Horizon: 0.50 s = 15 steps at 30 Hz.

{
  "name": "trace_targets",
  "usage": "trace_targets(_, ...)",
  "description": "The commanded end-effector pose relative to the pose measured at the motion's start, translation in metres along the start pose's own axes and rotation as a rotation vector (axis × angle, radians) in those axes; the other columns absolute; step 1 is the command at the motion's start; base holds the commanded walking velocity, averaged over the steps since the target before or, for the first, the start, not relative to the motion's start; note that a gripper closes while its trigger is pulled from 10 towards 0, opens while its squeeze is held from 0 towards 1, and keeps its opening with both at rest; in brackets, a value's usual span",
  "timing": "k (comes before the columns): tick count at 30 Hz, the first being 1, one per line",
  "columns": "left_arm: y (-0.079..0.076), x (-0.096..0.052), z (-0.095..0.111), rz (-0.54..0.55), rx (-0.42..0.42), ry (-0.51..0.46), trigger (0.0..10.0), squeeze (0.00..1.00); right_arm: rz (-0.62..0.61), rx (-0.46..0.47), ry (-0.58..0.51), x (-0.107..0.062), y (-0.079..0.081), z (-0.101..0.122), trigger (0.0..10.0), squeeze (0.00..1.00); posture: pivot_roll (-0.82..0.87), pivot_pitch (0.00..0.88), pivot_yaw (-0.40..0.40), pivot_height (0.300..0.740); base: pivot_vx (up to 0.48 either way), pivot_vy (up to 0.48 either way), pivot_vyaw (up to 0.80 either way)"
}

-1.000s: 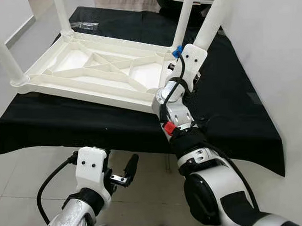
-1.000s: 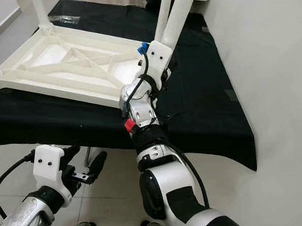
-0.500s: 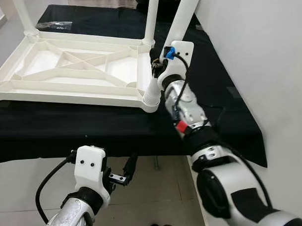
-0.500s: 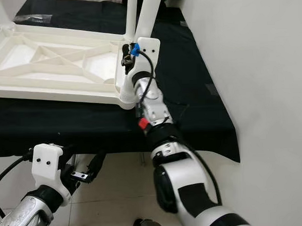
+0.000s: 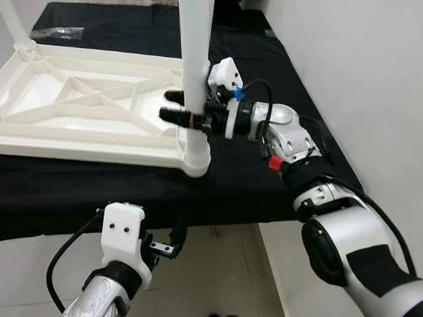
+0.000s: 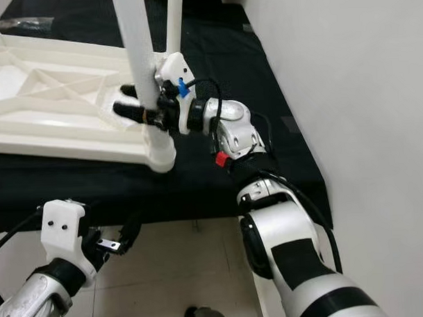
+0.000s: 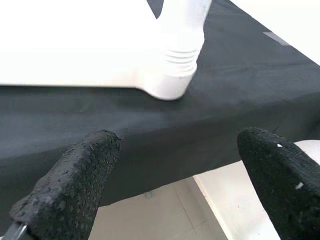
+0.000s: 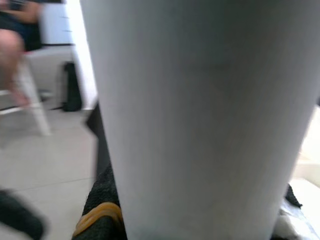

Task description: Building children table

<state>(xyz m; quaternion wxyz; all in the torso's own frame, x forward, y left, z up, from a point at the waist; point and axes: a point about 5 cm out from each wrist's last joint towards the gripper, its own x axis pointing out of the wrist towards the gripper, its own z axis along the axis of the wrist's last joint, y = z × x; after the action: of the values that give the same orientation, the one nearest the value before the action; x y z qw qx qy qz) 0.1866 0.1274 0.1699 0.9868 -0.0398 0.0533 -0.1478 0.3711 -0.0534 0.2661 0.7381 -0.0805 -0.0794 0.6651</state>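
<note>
Head views: the right gripper clasps a white table leg standing in the corner socket of the upturned tabletop on the black-draped worktop. Left wrist view: the left gripper hangs released below the edge. Right wrist view: the leg fills the grasp. Leg fitting appears under way; next, seat it firmly.

Table top: white moulded plastic, smooth with a slight sheen, ribbed underside.
Table leg: smooth white plastic, matt.
Cloth: black fabric, matt.
Right gripper fingers: black, finely pebbled.
Floor: pale glossy tile.
</note>
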Motion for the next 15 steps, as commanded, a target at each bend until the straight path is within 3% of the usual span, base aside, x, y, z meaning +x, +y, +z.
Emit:
trace_targets(1,0.0012,-0.002,-0.0036,0.005,0.012,0.02,10.0,0.0,0.156,0.251,0.11,0.0031,0.0253,-0.0554,10.0,0.0,0.18,0.214,-0.149,0.74,0.0,0.0,0.0)
trace_targets(9,0.0011,-0.0023,-0.0037,0.001,0.014,0.022,10.0,0.0,0.3,0.298,-0.002,-0.0037,0.0303,-0.0517,10.0,0.0,0.19,0.222,-0.146,0.74,0.0,0.0,0.0)
trace_targets(15,0.0004,-0.002,-0.0015,0.0,0.019,0.017,10.0,0.0,0.327,0.283,-0.026,-0.0023,0.0329,-0.0544,10.0,0.0,0.2,0.227,-0.149,0.74,0.0,0.0,0.0)
